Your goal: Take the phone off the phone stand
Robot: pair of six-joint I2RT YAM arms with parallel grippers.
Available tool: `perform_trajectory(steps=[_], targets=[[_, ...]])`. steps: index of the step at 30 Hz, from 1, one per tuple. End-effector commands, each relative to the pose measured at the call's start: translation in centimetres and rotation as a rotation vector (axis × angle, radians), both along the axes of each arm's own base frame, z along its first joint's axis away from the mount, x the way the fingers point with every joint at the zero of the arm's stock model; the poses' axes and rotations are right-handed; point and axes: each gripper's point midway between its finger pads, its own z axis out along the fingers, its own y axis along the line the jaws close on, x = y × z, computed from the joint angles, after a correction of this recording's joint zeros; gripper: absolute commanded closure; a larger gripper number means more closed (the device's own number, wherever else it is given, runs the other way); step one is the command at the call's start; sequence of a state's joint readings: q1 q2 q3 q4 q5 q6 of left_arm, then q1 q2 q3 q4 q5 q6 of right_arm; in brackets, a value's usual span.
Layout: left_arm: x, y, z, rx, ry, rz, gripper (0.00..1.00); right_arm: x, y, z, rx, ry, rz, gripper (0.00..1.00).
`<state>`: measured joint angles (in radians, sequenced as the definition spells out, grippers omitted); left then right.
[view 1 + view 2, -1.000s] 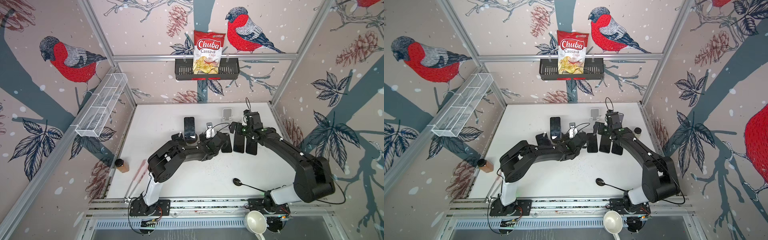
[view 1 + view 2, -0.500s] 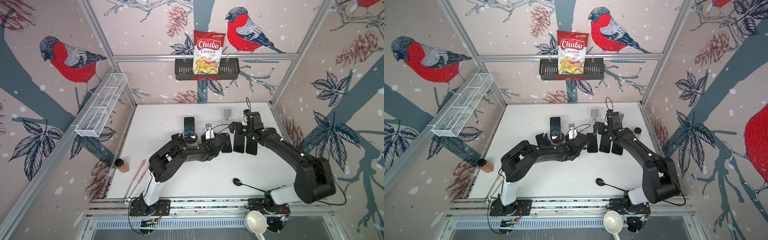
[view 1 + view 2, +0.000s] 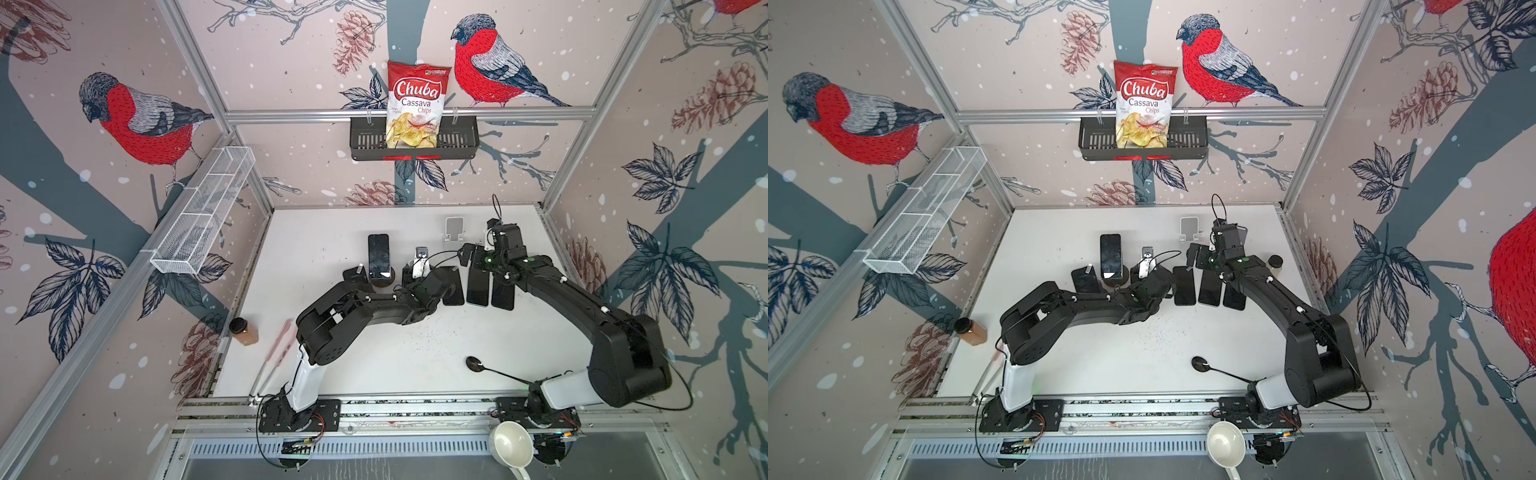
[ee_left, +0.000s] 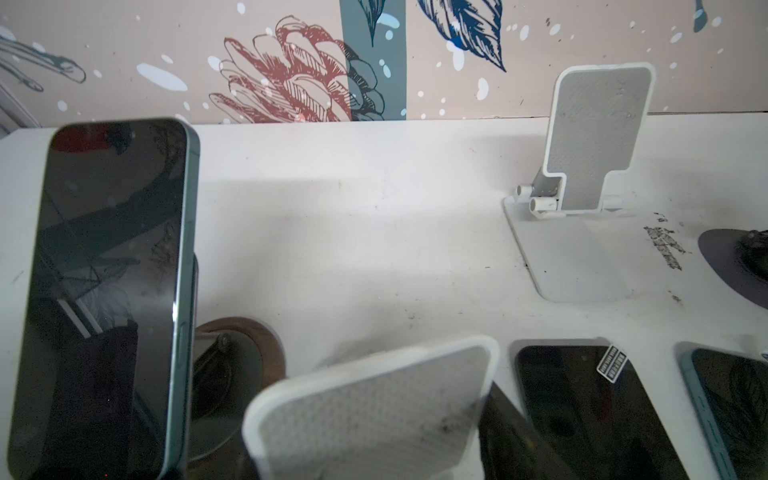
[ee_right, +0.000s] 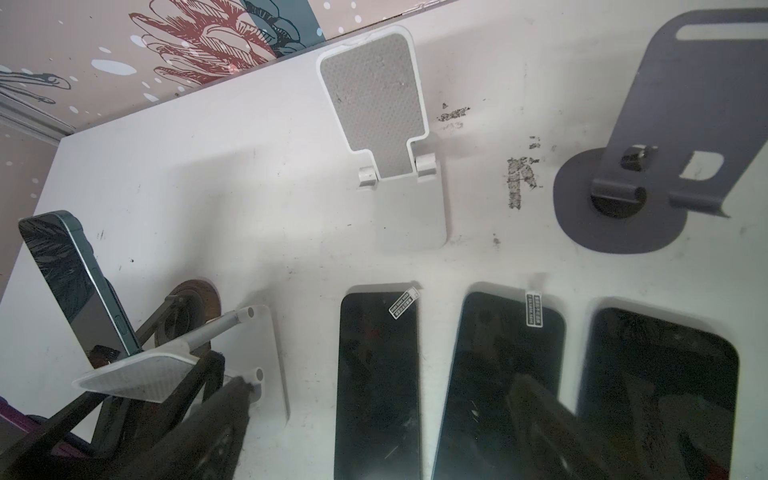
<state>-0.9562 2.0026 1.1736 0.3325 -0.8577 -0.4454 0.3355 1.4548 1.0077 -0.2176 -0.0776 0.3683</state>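
Note:
A dark phone point(image 3: 379, 257) stands upright on a brown round-based phone stand point(image 3: 383, 281), also seen in the left wrist view as the phone point(image 4: 108, 291). To its right, my left gripper point(image 3: 424, 279) is shut on the tilted back plate of a small white stand point(image 3: 419, 264); that plate point(image 4: 374, 415) fills the near part of the left wrist view. It does not touch the phone. My right gripper point(image 3: 484, 266) hangs open above three dark phones point(image 5: 378, 374) lying flat side by side, holding nothing.
Another white stand point(image 3: 454, 230) and a grey stand point(image 5: 685, 124) are at the back. A phone point(image 3: 1086, 280) lies flat left of the brown stand. A black spoon point(image 3: 494, 370), pink tongs point(image 3: 278, 349) and a jar point(image 3: 244, 331) sit nearer the front.
My left gripper's jaws have closed on the white stand's plate. Neither arm has visibly shifted, and the phone stays on its stand.

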Motion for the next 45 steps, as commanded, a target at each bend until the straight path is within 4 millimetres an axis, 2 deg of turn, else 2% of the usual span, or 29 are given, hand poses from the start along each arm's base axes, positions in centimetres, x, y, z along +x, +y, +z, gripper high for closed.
perform_trajectory(steps=[1, 10, 19, 28, 37, 45], targets=[[0.8, -1.3, 2.9, -0.013, -0.101, -0.07, 0.47, 0.3, 0.1, 0.3, 0.001, -0.019, 0.003, 0.01], [1.9, -2.2, 4.7, -0.063, -0.195, -0.215, 0.47, 0.3, -0.1, 0.3, -0.008, -0.018, -0.003, 0.01], [5.3, -2.5, 5.5, -0.101, -0.218, -0.285, 0.47, 0.4, -0.3, 0.3, -0.015, -0.019, -0.014, 0.01], [8.4, -2.5, 4.1, -0.147, -0.159, -0.297, 0.47, 0.5, -0.4, 0.1, -0.021, -0.016, -0.018, 0.01], [9.7, -3.6, 1.5, -0.138, -0.086, -0.307, 0.45, 0.5, -0.3, 0.2, -0.019, -0.019, -0.014, 0.01], [9.7, -3.5, -0.5, -0.128, -0.019, -0.296, 0.42, 0.4, -0.3, 0.4, -0.017, -0.026, -0.011, 0.01]])
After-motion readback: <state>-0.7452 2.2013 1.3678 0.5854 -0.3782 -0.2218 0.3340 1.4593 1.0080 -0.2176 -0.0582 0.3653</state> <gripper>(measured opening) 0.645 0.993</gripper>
